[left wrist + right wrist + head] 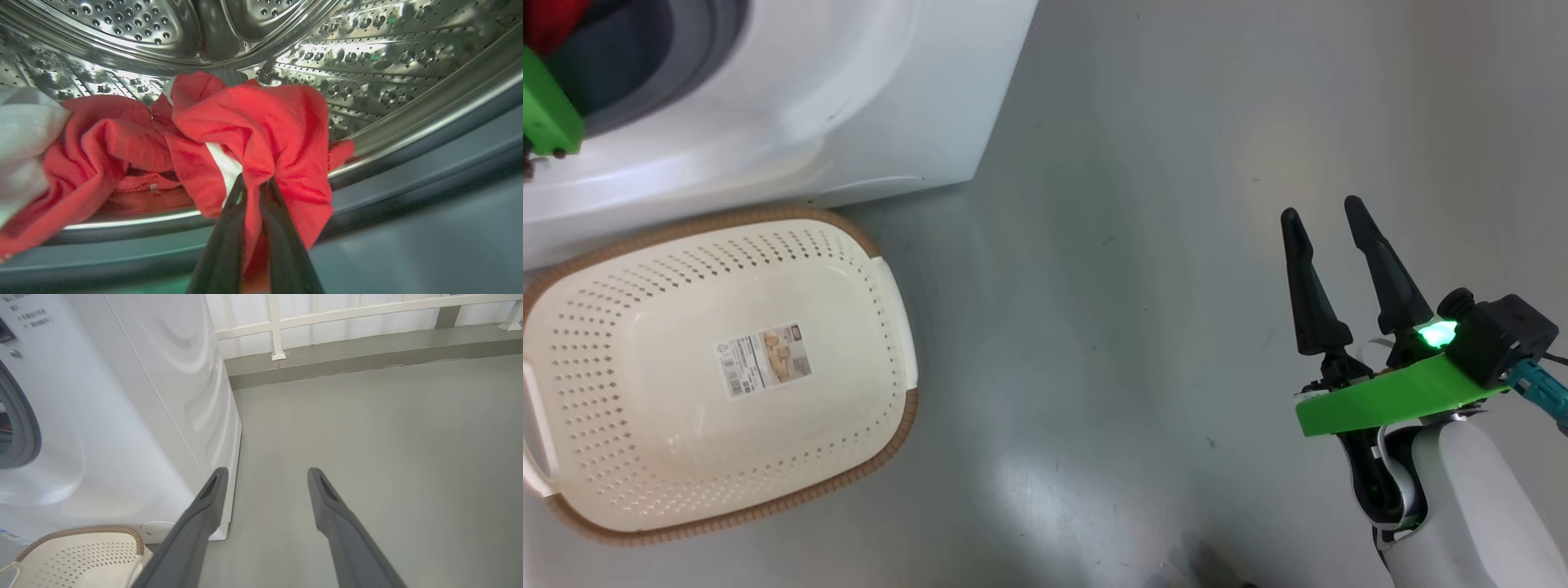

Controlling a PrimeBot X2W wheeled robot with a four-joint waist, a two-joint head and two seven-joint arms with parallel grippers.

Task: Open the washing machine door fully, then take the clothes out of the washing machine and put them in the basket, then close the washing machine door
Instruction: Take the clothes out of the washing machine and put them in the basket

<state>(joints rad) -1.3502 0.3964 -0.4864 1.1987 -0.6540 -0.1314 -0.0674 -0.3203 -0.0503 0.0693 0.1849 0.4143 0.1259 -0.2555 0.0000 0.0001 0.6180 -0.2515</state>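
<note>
Pinching a fold of the red clothes [265, 118] inside the drum [367, 53] of the washing machine [890, 98], the left tool [253, 183] is closed on the cloth. The right tool [1323, 211] hangs wide open, empty, above the floor [1111, 327]. The basket [768, 214] stands at the machine's front corner; its paper label [764, 359] and the machine's grey print [34, 316] are too small to read.

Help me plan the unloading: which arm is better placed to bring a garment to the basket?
Left. The left gripper is shut on the red clothes inside the washing machine, with the basket at the machine's foot. The right gripper hangs open over floor, apart from both.
</note>
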